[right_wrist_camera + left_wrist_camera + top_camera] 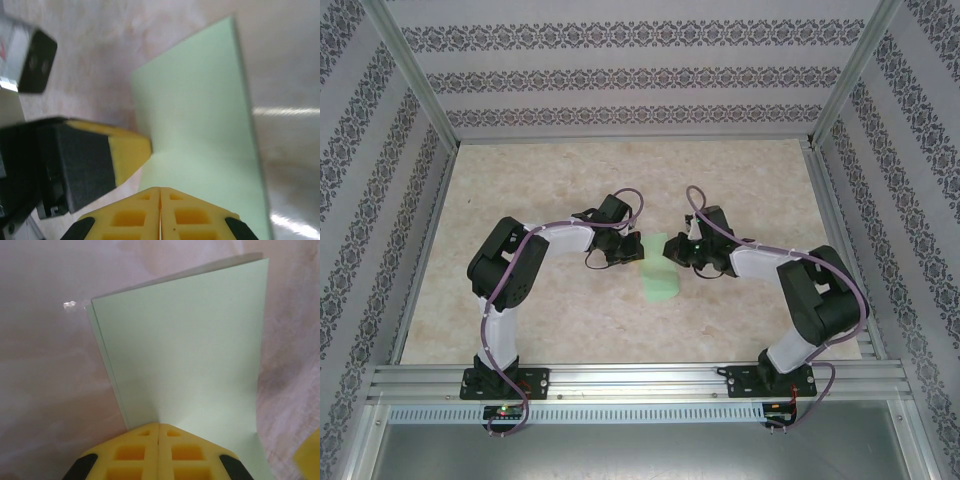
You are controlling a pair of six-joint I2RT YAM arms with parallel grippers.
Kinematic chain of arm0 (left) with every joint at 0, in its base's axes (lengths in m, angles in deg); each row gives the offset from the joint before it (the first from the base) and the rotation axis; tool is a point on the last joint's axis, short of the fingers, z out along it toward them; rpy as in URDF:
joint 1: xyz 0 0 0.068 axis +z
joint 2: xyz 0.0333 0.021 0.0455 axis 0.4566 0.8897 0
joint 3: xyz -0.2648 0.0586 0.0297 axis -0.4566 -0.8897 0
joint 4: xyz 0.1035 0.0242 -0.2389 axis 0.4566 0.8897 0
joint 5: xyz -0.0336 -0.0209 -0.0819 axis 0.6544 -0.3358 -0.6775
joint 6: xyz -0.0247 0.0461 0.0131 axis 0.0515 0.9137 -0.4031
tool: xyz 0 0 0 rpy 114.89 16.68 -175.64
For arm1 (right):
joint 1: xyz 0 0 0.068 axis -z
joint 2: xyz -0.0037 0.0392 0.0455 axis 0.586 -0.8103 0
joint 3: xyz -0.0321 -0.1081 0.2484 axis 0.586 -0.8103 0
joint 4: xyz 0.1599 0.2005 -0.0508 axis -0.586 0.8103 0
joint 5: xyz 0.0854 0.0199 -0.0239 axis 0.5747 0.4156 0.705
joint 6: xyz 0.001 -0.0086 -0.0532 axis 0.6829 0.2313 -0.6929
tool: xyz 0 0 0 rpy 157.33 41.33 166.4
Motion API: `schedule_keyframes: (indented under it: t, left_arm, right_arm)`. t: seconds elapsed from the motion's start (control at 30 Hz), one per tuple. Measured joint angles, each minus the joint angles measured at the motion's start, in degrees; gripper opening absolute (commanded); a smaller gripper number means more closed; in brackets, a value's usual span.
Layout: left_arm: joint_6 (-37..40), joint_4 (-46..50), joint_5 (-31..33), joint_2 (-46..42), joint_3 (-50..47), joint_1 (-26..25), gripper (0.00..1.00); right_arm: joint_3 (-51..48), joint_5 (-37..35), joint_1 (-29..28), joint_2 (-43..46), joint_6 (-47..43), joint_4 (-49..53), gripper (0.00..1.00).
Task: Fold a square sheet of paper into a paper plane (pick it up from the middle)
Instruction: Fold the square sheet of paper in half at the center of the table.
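From above, the sheet of paper [660,286] is a narrow pale green strip over the counter [570,320], near the middle and just nearer the bases than the two wrists. The left end effector [632,248] and the right end effector [670,248] face each other close together at the strip's far end. From this height I cannot tell how their jaws stand or whether the far edge is off the surface.

The left wrist camera shows its own yellow fingers [135,455] pressed together with no gap. The sheet [190,355] rises straight out of the seam between them, so I take it to be pinched at its near edge. Two layers show along the left and far edges, so the paper is doubled over. A short crease runs up from the fingertips. A bit of yellow at the lower right corner is probably the other arm's finger.

In the right wrist camera, its fingers [190,215] are likewise closed tight with the green sheet [200,115] running away from the seam. It does not look clamped here. The left arm's yellow and black finger [100,155] sits just beside the same edge.

As I judge it, only the first centre fold is made. No nose corners or wings show, so most of the folding is left.
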Motion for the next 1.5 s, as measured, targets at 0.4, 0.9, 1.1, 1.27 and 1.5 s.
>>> schedule_keyframes:
  t: [0.4, 0.9, 1.1, 1.27, 1.5]
  left_arm:
    - [0.17, 0.39, 0.0, 0.15, 0.28, 0.0, 0.0]
    - [0.17, 0.63, 0.04, 0.2, 0.39, 0.0, 0.0]
    - [0.17, 0.85, 0.04, 0.31, 0.57, 0.0, 0.0]
    - [0.2, 1.27, 0.04, 0.39, 0.9, 0.0, 0.0]
    - [0.72, 2.58, 0.04, 0.7, 1.84, -0.04, 0.0]
  right_arm:
    - [0.5, 2.16, -1.36, -4.48, -2.82, 6.97, 0.09]
    - [-12.31, 0.42, -0.48, 5.77, -1.99, 2.23, 0.09]
    - [-17.07, -1.79, 0.0, 11.91, -0.5, 3.02, 0.09]
    - [-17.86, -3.21, 0.61, 16.04, -0.59, 8.7, 0.09]
    - [-15.08, -3.74, 0.5, 20.02, -0.94, 16.41, 0.1]
